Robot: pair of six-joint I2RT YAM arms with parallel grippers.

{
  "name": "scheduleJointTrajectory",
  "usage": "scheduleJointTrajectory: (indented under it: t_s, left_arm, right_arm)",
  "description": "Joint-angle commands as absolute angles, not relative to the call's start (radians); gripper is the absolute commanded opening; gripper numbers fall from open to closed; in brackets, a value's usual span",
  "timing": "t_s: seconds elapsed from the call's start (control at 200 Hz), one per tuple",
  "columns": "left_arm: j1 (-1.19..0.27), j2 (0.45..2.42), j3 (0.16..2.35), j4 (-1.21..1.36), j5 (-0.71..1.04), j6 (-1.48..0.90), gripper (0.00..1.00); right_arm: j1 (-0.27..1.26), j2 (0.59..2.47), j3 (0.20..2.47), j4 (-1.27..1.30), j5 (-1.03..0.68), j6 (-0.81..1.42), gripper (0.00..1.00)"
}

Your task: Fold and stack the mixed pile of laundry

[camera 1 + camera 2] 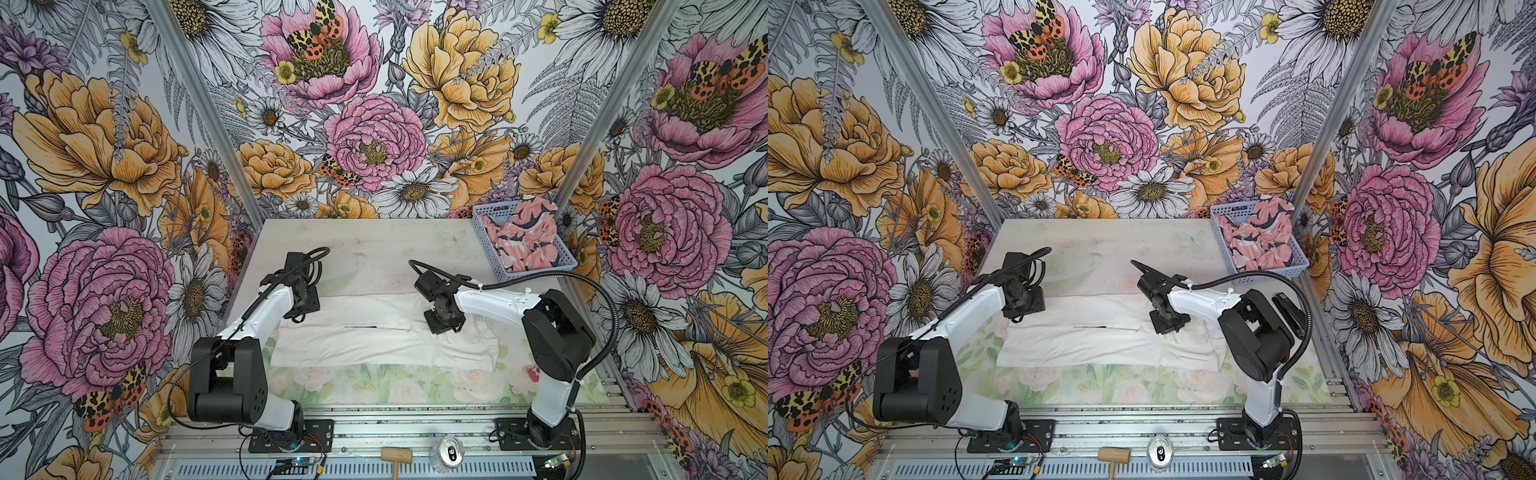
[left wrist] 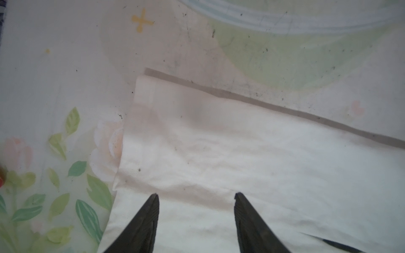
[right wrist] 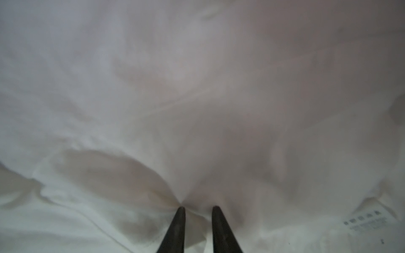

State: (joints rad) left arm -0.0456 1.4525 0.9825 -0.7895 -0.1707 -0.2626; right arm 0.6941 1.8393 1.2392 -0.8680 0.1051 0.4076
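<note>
Lying flat on the desk (image 1: 353,245), T-shirt (image 1: 374,345) runs long axis left-right beneath both arms. Empty left fingers (image 2: 140,225) stand apart over its left end; right fingers (image 3: 175,230) narrowly apart, tips at puckered cloth near its right end. Far basket (image 1: 540,271) holds pink garment (image 1: 523,241), nearer right arm.

Extends the left arm (image 1: 266,305) forward from its base, elbow folded low, forearm angled toward the middle, wrist pitched down. Holds the left gripper (image 2: 196,195) with jaws well apart, tips pointing down. Reaches the right arm (image 1: 492,305) inward from its base, forearm near level, wrist bent down. Holds the right gripper (image 3: 198,208) low, jaws only narrowly parted, with a slim gap between the tips.
</note>
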Motion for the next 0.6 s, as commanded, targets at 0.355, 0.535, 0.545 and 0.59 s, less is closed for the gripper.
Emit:
scheduleJointTrajectory:
  t_s: [0.355, 0.535, 0.545, 0.59]
  left_arm:
    - [-0.029, 1.411, 0.963, -0.788, -0.155, -0.262, 0.57]
    - [-0.031, 1.403, 0.959, -0.787, -0.156, -0.263, 0.57]
    - [-0.031, 1.402, 0.958, -0.786, -0.156, -0.263, 0.57]
    - [-0.030, 1.399, 0.956, -0.787, -0.156, -0.264, 0.57]
  right_arm:
    - [0.835, 1.691, 1.217, -0.888, 0.084, 0.414, 0.33]
    - [0.885, 1.765, 1.252, -0.887, 0.092, 0.401, 0.32]
    - [0.884, 1.769, 1.252, -0.887, 0.095, 0.400, 0.32]
    - [0.885, 1.786, 1.253, -0.887, 0.105, 0.397, 0.32]
